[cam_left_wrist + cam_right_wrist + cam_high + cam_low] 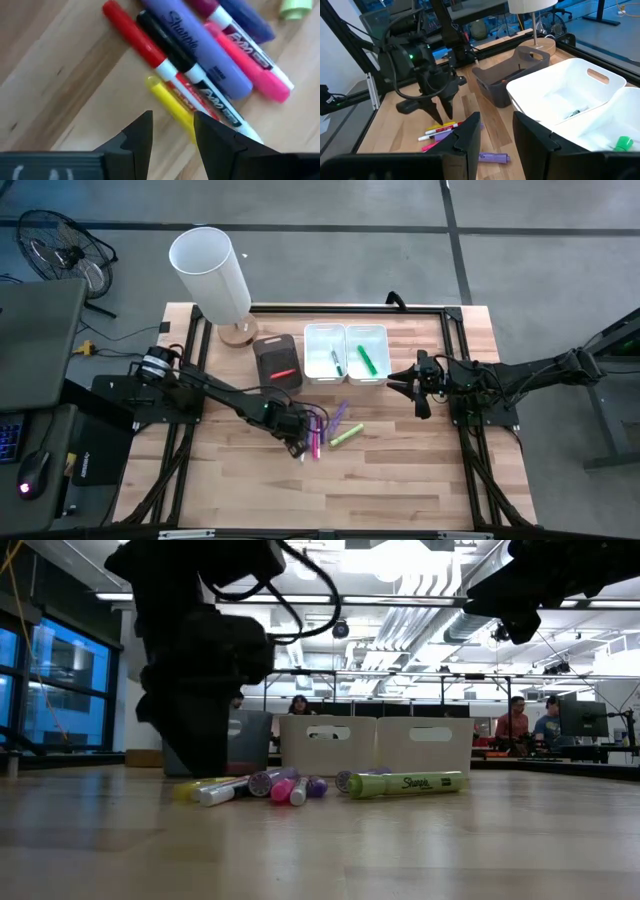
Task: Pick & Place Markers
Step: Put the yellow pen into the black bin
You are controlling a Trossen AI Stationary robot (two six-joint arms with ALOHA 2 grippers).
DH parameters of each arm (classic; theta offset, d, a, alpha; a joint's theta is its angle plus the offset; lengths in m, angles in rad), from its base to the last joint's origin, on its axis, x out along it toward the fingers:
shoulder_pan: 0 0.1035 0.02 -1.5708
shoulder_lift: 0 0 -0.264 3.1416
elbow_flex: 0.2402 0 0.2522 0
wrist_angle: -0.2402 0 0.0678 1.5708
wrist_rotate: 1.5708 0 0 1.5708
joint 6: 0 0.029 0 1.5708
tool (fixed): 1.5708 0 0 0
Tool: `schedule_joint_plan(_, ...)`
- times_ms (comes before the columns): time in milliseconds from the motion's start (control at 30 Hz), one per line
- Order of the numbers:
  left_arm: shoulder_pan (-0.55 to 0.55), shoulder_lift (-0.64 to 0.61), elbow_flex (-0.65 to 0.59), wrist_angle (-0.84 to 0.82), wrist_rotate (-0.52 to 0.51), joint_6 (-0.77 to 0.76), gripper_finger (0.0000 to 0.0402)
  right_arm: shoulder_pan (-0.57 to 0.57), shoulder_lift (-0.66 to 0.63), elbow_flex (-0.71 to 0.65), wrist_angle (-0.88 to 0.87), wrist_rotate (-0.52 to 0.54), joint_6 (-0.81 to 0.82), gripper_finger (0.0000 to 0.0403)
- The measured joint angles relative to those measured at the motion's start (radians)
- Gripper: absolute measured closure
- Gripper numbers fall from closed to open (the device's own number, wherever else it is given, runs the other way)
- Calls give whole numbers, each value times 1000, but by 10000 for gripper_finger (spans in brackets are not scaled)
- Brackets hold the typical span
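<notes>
You have a wooden table [400, 470] carrying a dark bin [277, 362], with two white bins [345, 352] just beside it. Behind the dark bin stands a white-shaded lamp [210, 275]; a floor fan [55, 248] sits well off the table.

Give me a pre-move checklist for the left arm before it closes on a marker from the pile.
1. Left gripper open: ok, the jaws stand apart above the wood.
2. Target between the jaws: not ok. The yellow marker lies just ahead of the tips, not yet between them.
3. Target free of neighbours: not ok. The red marker and black marker lie right against it, with the purple Sharpie highlighter and pink marker beside them.
4. Right gripper out of the way: ok, it hangs open by the white bins, away from the pile.
5. Drop spot ready: ok, the dark bin stands near, a red marker already in it.
6. Which bin yellow belongs in: cannot tell.
</notes>
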Motion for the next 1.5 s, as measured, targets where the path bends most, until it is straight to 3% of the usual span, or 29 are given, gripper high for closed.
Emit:
schedule_joint_plan(333, 0, 45, 5, 16, 2, -85, 262, 0, 0, 0, 0, 0, 0, 300)
schedule_joint_plan(833, -1, 49, 5, -88, -7, -26, 265, 0, 0, 0, 1, 0, 0, 300)
schedule_joint_plan(1267, 0, 49, 2, -108, -6, 27, 360, 0, 0, 0, 0, 0, 0, 299)
schedule_joint_plan(1500, 0, 49, 5, -110, 8, 51, 357, 0, 0, 0, 0, 0, 0, 300)
